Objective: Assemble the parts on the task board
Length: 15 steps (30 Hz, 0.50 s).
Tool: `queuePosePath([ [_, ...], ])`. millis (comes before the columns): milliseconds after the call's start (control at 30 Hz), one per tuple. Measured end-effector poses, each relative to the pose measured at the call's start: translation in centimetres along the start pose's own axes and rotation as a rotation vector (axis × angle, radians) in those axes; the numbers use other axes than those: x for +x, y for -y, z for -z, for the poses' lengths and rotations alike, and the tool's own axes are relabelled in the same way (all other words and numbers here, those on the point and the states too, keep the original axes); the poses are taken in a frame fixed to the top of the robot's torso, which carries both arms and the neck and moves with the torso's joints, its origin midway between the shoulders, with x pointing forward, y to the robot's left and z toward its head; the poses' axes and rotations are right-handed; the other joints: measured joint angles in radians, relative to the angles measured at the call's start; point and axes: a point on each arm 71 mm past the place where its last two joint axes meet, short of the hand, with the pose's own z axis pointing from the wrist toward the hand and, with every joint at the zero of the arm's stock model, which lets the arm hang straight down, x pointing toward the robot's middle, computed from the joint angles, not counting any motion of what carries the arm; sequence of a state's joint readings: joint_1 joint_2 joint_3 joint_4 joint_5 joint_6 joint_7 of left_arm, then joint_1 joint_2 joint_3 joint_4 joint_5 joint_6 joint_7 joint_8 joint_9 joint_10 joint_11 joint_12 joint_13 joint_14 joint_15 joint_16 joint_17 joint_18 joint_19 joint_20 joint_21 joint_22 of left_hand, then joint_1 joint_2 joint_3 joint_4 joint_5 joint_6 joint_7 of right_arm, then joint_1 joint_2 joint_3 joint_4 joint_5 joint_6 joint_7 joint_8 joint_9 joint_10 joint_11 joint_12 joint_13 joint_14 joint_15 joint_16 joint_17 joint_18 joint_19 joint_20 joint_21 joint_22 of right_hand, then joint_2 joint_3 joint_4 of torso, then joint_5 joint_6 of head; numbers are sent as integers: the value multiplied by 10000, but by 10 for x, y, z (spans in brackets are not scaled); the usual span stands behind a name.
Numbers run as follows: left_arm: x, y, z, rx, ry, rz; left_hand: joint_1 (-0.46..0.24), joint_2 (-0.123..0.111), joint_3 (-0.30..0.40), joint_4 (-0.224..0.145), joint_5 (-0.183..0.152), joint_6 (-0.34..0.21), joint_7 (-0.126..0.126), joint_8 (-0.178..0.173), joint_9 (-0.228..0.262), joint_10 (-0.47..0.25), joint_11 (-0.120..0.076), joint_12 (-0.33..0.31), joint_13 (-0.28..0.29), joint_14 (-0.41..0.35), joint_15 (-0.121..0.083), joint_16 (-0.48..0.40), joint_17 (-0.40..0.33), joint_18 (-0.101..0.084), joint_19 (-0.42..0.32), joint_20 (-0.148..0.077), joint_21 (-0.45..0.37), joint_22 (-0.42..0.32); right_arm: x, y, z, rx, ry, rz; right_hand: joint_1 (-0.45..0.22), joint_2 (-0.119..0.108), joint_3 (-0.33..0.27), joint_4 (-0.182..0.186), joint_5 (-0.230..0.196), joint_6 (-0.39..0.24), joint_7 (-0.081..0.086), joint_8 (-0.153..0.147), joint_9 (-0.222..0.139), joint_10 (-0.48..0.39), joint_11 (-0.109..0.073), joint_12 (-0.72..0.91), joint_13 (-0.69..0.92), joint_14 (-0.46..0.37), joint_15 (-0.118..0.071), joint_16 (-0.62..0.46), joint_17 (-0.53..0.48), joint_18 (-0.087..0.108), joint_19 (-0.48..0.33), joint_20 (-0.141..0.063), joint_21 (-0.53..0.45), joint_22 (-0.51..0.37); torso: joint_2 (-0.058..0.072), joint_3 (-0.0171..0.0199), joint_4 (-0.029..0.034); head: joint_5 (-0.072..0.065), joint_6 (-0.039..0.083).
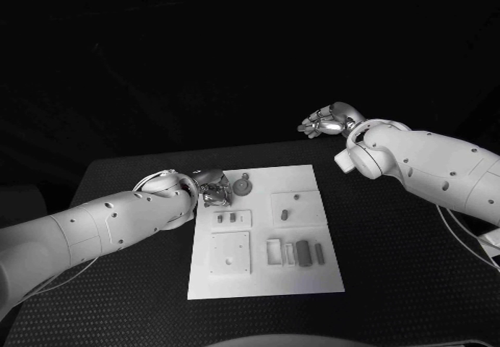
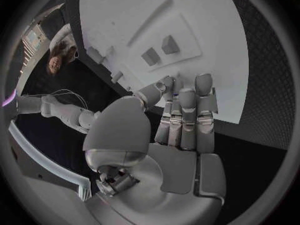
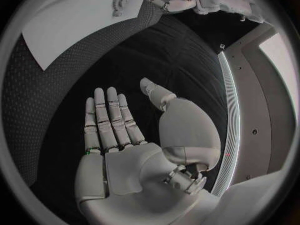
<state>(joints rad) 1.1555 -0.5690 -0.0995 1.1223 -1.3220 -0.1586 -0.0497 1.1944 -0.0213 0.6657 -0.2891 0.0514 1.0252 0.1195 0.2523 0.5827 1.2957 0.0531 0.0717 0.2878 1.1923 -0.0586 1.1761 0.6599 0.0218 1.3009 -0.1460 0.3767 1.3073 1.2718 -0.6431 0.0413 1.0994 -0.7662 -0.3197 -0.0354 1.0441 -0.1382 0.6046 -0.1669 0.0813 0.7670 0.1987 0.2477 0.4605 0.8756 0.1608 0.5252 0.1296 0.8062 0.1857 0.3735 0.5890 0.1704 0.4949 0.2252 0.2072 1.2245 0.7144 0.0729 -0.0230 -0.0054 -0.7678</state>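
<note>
While the left hand (image 1: 212, 189) is hovering at the far left corner of the white task board (image 1: 313, 282), its fingers (image 2: 187, 112) are curled in toward the thumb tip in the left wrist view, holding a small grey piece. Just beside that hand in the head view, a round grey gear-like part (image 1: 242, 186) is sitting on the board near its far edge. Nearer the robot, a small plate with little grey pieces (image 1: 233, 217) is lying on the board's left half, and a larger square plate (image 1: 230, 253) is lying below it. On the right half, a square plate carrying a small upright grey peg (image 1: 285, 215) is sitting, and closer to the near edge a row of narrow grey parts (image 1: 303, 252) is standing beside white frames.

The right hand (image 1: 328, 121) is hanging well beyond the board's far right corner, past the table's far edge. In the right wrist view its fingers (image 3: 107, 120) are stretching out flat and the palm is empty, so it is gripping nothing
</note>
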Motion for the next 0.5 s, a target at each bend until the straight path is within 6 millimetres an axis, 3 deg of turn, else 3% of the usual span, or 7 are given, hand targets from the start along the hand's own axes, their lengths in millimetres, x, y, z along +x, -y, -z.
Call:
queuePosePath([
  [500, 0, 0, 1, 7, -48, -18, 3, 0, -6, -6, -4, -1, 1, 43, -8, 33, -32, -30, 19, 28, -1, 42, 0, 2, -7, -7, 0, 2, -1, 0, 0, 7, 7, 1, 0, 0, 0, 0, 0, 0, 0, 0, 0, 0, 0, 0, -8, 0, 0, 0, -1, 1, 0, 0, 0, 9, -1, -6, 0, 16, -8],
])
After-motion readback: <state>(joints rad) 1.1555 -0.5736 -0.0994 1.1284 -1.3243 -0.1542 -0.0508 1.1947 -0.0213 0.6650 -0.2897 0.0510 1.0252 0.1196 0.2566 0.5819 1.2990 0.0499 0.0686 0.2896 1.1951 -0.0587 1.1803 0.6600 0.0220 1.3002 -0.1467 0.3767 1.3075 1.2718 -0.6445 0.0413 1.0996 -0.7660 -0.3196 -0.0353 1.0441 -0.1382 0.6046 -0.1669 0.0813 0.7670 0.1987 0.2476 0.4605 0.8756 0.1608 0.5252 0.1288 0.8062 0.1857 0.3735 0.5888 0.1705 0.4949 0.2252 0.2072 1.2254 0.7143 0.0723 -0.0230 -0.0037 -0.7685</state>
